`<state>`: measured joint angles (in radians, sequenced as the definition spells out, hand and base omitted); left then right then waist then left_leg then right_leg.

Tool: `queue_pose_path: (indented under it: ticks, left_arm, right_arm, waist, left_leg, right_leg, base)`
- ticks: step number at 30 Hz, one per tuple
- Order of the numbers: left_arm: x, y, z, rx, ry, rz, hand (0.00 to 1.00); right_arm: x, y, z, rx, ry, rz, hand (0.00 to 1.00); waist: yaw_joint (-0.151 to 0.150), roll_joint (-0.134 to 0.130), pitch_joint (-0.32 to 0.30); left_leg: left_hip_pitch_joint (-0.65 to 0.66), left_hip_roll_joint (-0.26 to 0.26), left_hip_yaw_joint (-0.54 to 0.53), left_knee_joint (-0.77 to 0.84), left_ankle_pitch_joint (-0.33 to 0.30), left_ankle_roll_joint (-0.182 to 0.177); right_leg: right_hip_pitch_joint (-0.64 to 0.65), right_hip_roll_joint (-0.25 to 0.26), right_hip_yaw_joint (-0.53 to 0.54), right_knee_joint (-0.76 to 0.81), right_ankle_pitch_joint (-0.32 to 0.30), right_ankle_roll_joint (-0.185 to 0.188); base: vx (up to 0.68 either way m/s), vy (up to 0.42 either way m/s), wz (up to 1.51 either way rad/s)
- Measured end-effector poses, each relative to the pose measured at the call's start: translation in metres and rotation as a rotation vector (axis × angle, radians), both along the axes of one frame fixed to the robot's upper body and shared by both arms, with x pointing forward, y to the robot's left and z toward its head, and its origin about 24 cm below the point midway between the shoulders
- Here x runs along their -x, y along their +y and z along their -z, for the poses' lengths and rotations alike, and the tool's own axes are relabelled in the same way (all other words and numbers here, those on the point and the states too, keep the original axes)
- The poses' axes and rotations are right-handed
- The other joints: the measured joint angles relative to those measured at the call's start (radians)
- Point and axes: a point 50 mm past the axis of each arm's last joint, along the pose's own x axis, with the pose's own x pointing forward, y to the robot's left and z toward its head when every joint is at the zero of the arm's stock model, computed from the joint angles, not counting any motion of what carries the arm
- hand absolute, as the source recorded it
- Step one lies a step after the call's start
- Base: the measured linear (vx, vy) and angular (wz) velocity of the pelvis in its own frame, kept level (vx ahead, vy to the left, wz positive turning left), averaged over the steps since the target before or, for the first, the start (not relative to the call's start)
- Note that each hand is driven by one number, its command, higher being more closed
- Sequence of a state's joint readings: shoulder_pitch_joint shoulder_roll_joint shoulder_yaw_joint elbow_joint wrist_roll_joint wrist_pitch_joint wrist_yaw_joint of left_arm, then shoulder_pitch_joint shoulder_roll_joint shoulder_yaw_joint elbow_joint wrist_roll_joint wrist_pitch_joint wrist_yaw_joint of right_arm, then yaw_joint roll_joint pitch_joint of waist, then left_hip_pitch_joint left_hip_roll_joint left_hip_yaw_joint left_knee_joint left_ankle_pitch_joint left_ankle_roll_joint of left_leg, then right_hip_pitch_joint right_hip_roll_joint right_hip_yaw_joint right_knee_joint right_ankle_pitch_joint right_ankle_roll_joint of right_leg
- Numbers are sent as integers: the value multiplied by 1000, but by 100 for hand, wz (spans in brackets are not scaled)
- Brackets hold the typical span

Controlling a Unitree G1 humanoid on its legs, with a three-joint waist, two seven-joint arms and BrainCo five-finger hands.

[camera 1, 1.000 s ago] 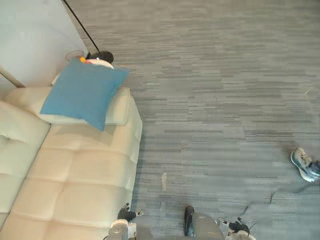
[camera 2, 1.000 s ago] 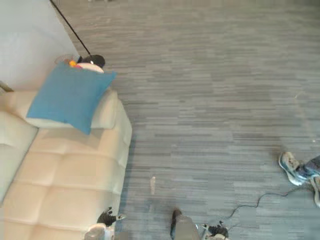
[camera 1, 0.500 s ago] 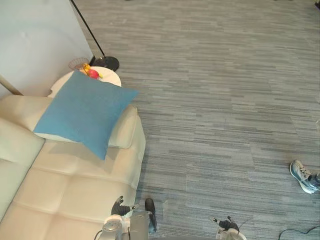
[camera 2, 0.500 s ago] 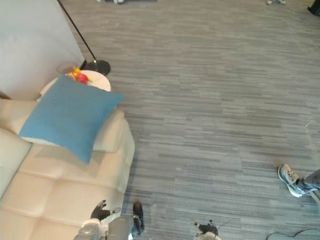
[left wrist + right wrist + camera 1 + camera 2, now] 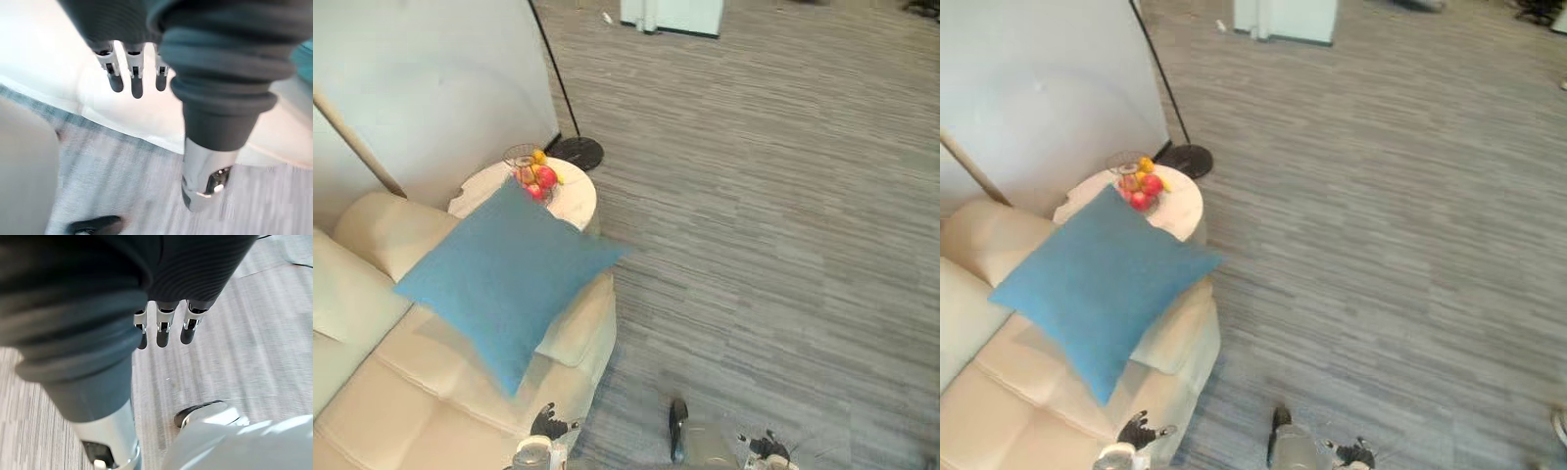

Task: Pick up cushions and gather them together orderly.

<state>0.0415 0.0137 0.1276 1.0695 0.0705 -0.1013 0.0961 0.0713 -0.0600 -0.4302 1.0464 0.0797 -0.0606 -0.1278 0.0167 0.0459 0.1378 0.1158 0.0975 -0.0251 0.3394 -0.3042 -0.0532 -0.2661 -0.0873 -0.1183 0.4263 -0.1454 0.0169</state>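
We see 1 blue cushion [image 5: 509,279] on the cream sofa [image 5: 372,392]. It lies across the top of the armrest with its near corner jutting out over the seat. Neither hand touches it. Our left hand [image 5: 137,83] hangs by the sofa's front edge, apart from the cushion, fingers straight and relaxed, holding nothing. Our right hand [image 5: 164,333] hangs farther out from the sofa, above the grey carpet [image 5: 783,245], fingers equally straight and empty. Just beyond the sofa's armrest stands a round white side table [image 5: 578,201] bearing a wire basket of fruit [image 5: 536,176]. Beyond that, farther from the sofa, sits a black lamp base [image 5: 578,152].
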Motion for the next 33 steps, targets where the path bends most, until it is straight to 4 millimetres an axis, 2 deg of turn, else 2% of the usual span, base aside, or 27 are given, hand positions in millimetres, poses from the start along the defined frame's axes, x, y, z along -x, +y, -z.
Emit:
queue_pose_path:
  ticks: [2,3,4,5,7,8,10,12,13,15,17,19,20,21,22,23,25,27,28,29,30,32,33]
  left_arm:
    - [-3,0,-1,9,-13,-32,0]
    - [-6,2,-3,6,-35,-42,0]
    - [-8,3,-5,3,-48,-44,0]
    - [-8,3,-6,2,-53,-44,0]
    - [-13,3,-7,-3,-69,-25,0]
    - [-15,1,-8,-8,-72,7,0]
    - [-16,-3,-7,-6,-67,42,0]
    - [-17,-1,-8,-21,-62,76,0]
    - [-17,3,-8,-31,-63,81,0]
    - [-16,7,-8,-44,-55,82,0]
    - [-12,10,-6,-47,-37,82,0]
    - [-9,9,-4,-40,-20,79,0]
    - [-7,9,-4,-40,-16,80,0]
    - [-5,10,-3,-44,-10,79,0]
    - [-5,11,-3,-47,-13,78,0]
    - [-4,11,-3,-48,-13,78,0]
    - [-5,12,-4,-48,-15,77,0]
    - [-4,12,-4,-50,-14,71,0]
    - [-4,14,-4,-55,-14,71,0]
    - [-5,17,-4,-61,-13,66,0]
    - [-5,14,-4,-53,-15,57,0]
    - [-1,9,-2,-40,-7,42,0]
    - [0,8,-2,-37,-5,41,0]
  right_arm:
    - [0,-2,-1,9,-9,2,0]
    - [2,-1,-1,7,-1,0,0]
    - [3,1,0,2,0,-4,0]
    - [3,3,0,-2,-2,0,0]
    - [-1,5,-1,-6,-21,8,0]
    - [-2,4,-1,-5,-24,8,0]
    - [1,2,0,-4,-12,13,0]
    - [4,7,2,-23,3,19,0]
    - [1,10,2,-29,-4,18,0]
    - [0,10,2,-31,-3,18,0]
    - [2,10,3,-29,3,18,0]
    - [8,9,5,-29,31,11,0]
    - [8,9,5,-32,26,18,0]
    - [9,8,5,-29,29,15,0]
    - [9,9,5,-31,30,9,0]
    - [7,9,5,-31,28,3,0]
    - [9,10,5,-32,30,5,0]
    - [11,11,6,-36,34,8,0]
    - [13,12,6,-41,41,10,0]
    - [17,15,8,-51,50,14,0]
    - [18,17,8,-59,51,21,0]
    - [21,9,7,-37,57,23,0]
    - [22,8,7,-35,58,24,0]
  waist:
    - [-11,14,5]
    - [-8,11,7]
    - [-5,3,11]
    - [-1,-1,13]
    - [1,-14,15]
    - [1,-15,15]
    - [1,-7,9]
    - [-5,-23,-13]
    - [11,-37,-11]
    - [20,-49,-16]
    - [19,-55,-13]
    - [16,-53,-12]
    - [15,-48,-14]
    - [4,-49,-14]
    - [-1,-49,-17]
    - [-1,-50,-16]
    - [-4,-47,-16]
    - [-8,-50,-17]
    - [-7,-63,-25]
    - [-7,-86,-32]
    - [-3,-73,-28]
    - [-6,-43,-45]
    - [-7,-38,-48]
  left_leg:
    - [-114,35,0,241,24,-49]
    - [-186,75,39,400,32,-65]
    - [-224,111,96,468,31,-58]
    - [-232,126,136,468,32,-52]
    - [-267,111,242,354,45,-33]
    - [-277,88,293,241,76,-5]
    - [-286,76,388,80,171,1]
    - [-270,43,413,-13,178,12]
    - [-271,28,414,-40,184,22]
    - [-268,5,396,-56,186,23]
    - [-234,-26,376,-82,180,35]
    - [-192,-63,336,-116,148,56]
    - [-183,-67,326,-117,144,58]
    - [-166,-76,290,-110,134,61]
    - [-166,-76,256,-108,132,65]
    - [-166,-76,238,-109,136,70]
    - [-167,-73,176,-108,147,57]
    - [-169,-71,132,-103,149,39]
    - [-180,-81,111,-88,143,26]
    - [-186,-93,90,-74,135,14]
    - [-187,-84,66,-77,140,4]
    - [-197,-55,22,-94,156,-22]
    - [-201,-51,10,-97,159,-27]
  right_leg:
    - [51,-5,-63,6,-40,-21]
    - [99,-6,-110,-2,-64,-40]
    - [152,-7,-152,-21,-75,-52]
    - [183,-8,-170,-38,-76,-53]
    - [241,-36,-226,-86,-77,-51]
    - [254,-54,-254,-93,-85,-37]
    - [266,-63,-299,-91,-102,-9]
    - [265,-75,-315,-113,-100,4]
    - [265,-77,-322,-132,-93,15]
    - [272,-89,-329,-136,-91,20]
    - [301,-113,-336,-121,-96,41]
    - [260,-176,-303,95,-100,63]
    - [242,-189,-286,151,-93,74]
    - [185,-194,-196,278,-75,91]
    - [159,-169,-120,303,-108,92]
    - [146,-153,-91,300,-128,90]
    - [118,-96,14,217,-159,82]
    - [116,-48,133,95,-145,78]
    - [132,-41,169,14,-85,68]
    - [138,-52,183,-26,-89,81]
    - [167,-47,166,-43,-99,74]
    - [185,-26,93,-80,-93,65]
    - [192,-20,79,-86,-91,60]
  base:
    - [319,-259,87]
    - [289,-218,92]
    - [347,-248,81]
    - [266,-149,66]
    - [213,-82,75]
    - [175,-27,83]
    - [172,26,88]
    - [170,71,82]
    - [141,80,39]
    - [117,66,27]
    - [110,68,34]
    - [30,79,49]
    - [50,80,70]
    - [157,44,80]
    - [165,17,88]
    - [165,-25,82]
    - [108,-74,78]
    - [103,-137,83]
    - [110,-204,87]
    - [119,-265,66]
    - [151,-310,66]
    - [123,-224,63]
    - [87,-192,64]
